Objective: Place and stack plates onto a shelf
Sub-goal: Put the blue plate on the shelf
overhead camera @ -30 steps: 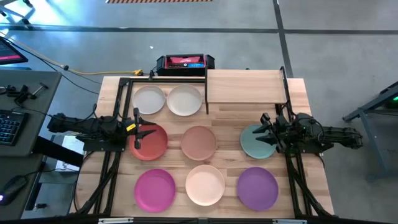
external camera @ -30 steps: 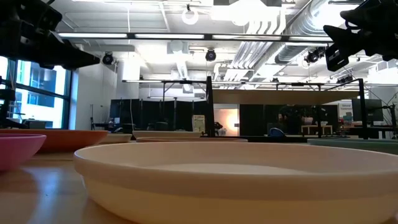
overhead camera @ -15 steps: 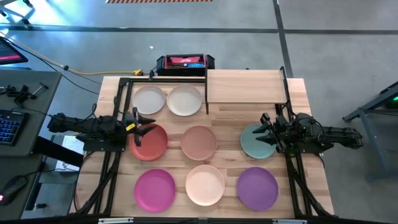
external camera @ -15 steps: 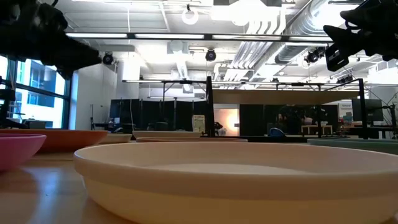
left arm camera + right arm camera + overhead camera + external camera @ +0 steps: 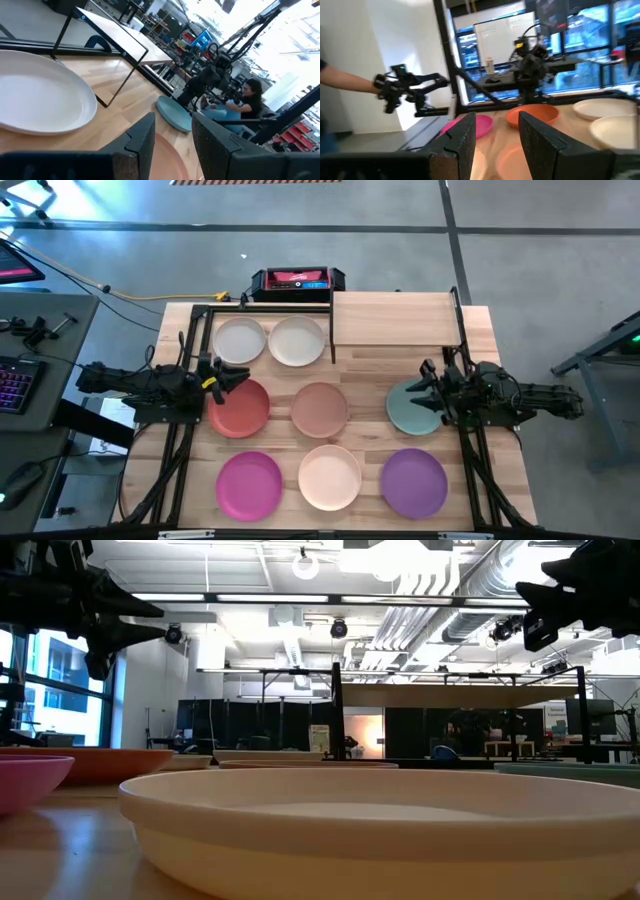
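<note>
— So, starting from the left, what is there?

— At nine o'clock on the light-wood tabletop (image 5: 505,455) the left gripper (image 5: 227,376) hangs above the far rim of the round matte coral red plate (image 5: 240,410), fingers spread and holding nothing. At eleven o'clock sit the white plate (image 5: 239,340) and, just beside it, the cream plate (image 5: 297,341).

— And the middle?

— The dusty pink plate (image 5: 320,408) lies at the centre, clear of its neighbours. Along six o'clock run the magenta plate (image 5: 249,484), the peach plate (image 5: 330,476) and the purple plate (image 5: 414,482), side by side and apart.

— Where is the shelf?

— The small light-wood plank shelf on thin black posts (image 5: 395,319) stands at one o'clock, bare on top, just clear of the cream plate's side. Behind the table at twelve o'clock sits a black box with a red and blue label (image 5: 297,281).

— What about the right side?

— At three o'clock the right gripper (image 5: 428,391) hovers over the mint green plate (image 5: 409,410), fingers apart, empty. Its arm covers that plate's outer edge. A person (image 5: 239,107) sits in the room past it.
</note>
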